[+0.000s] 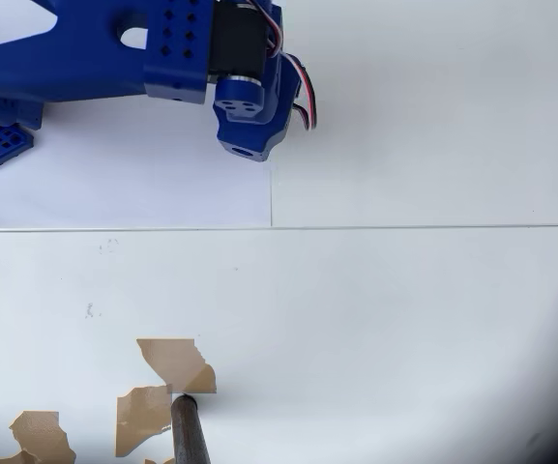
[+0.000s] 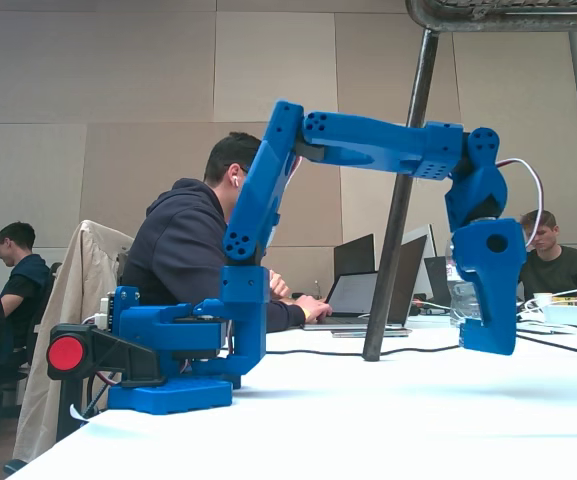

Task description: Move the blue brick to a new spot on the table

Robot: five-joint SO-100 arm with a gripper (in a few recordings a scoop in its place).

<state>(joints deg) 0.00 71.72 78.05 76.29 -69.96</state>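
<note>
Overhead view, left to right: blue arm (image 1: 85,53) along top left, gripper (image 1: 249,121) at top centre pointing down over the edge of a paler sheet (image 1: 162,184); jaw state cannot tell, fingers hidden by the wrist; blue brick cannot be made out, so its place relative to the gripper can't be told; table (image 1: 404,319) white with a seam line, chipped brown patches (image 1: 167,372) lower left, dark pole (image 1: 190,430) at bottom. Fixed view: arm base (image 2: 168,350) at left, gripper (image 2: 488,330) hanging at right just above the table (image 2: 368,420); people with laptops behind.
</note>
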